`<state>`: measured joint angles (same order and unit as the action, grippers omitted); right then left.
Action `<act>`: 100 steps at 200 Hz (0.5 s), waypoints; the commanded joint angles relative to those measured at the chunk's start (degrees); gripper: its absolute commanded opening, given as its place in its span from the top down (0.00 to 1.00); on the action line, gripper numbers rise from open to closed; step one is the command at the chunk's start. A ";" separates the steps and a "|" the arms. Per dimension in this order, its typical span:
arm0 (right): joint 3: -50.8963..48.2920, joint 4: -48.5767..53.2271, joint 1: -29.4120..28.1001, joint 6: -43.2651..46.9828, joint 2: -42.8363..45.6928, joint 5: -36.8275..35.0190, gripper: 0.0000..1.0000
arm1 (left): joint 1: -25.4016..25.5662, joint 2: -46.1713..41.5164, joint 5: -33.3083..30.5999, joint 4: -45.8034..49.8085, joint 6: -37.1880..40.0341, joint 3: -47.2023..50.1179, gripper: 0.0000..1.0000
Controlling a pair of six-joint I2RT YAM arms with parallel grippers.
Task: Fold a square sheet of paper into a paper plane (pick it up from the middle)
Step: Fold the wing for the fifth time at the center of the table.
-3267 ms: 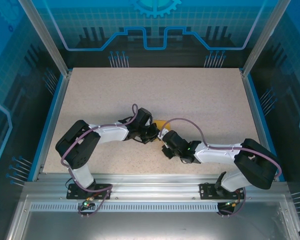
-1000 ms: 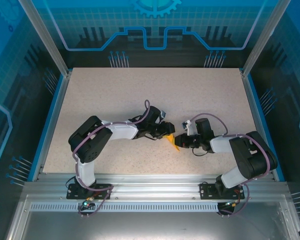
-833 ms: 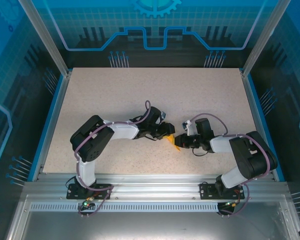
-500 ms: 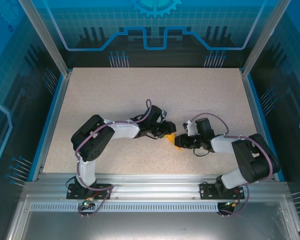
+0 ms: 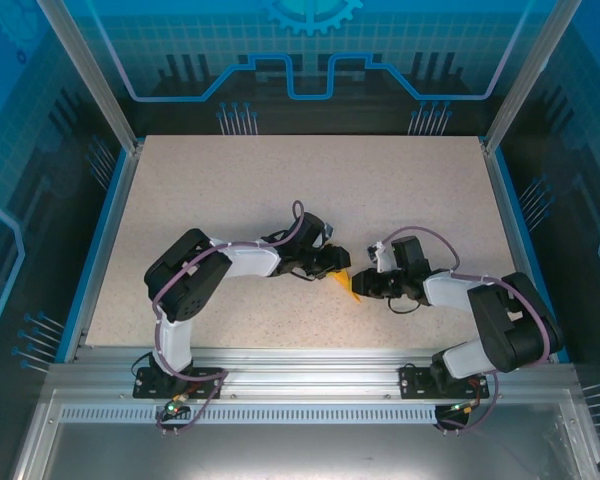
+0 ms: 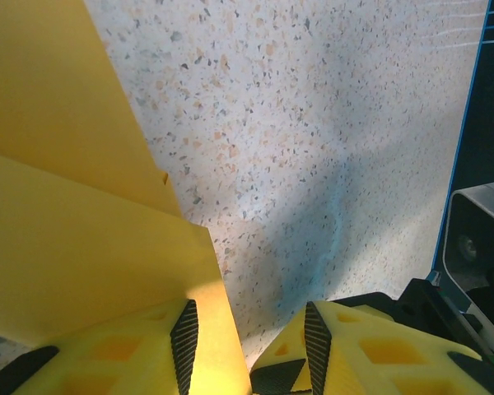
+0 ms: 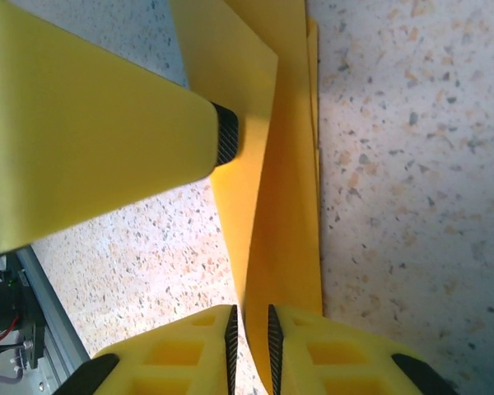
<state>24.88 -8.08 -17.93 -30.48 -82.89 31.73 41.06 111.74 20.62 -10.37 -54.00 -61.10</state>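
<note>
The square sheet of paper point(image 5: 343, 283), orange-yellow and folded into long narrow layers, lies on the table between the two arms. My left gripper point(image 5: 331, 262) is at its left end, open. In the left wrist view the paper point(image 6: 82, 247) lies against the left finger, and bare table shows between the jaws of the gripper point(image 6: 245, 346). My right gripper point(image 5: 361, 288) comes in from the right. Its jaws point(image 7: 252, 337) stand a narrow slit apart, astride a raised fold of the paper point(image 7: 288, 230). The tip of a left-gripper finger point(image 7: 107, 140) touches the paper there.
The speckled beige tabletop point(image 5: 280, 190) stretches away behind and to both sides of the arms. A blue rim point(image 5: 100, 240) and metal frame posts border it. The aluminium rail point(image 5: 300, 365) with the arm bases runs along the near edge.
Since a few seconds ago both arms have swung and now meet end to end over the paper. Over the last second the arms have hardly shifted.
</note>
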 commanded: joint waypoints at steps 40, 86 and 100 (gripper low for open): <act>1.90 3.06 1.05 0.46 -0.70 -0.96 0.72 | 0.18 1.26 -0.41 1.83 1.18 -2.34 0.58; 2.60 4.69 1.03 0.95 -1.98 -1.73 0.77 | 0.10 1.50 -0.50 2.35 1.19 -2.53 0.58; 2.87 4.82 1.05 0.86 -2.44 -2.00 0.79 | 0.14 1.71 -0.54 2.34 1.18 -2.59 0.58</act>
<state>26.20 -5.48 -17.93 -30.11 -84.12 30.37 41.06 112.53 20.62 -9.78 -53.84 -62.08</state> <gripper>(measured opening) 0.222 0.422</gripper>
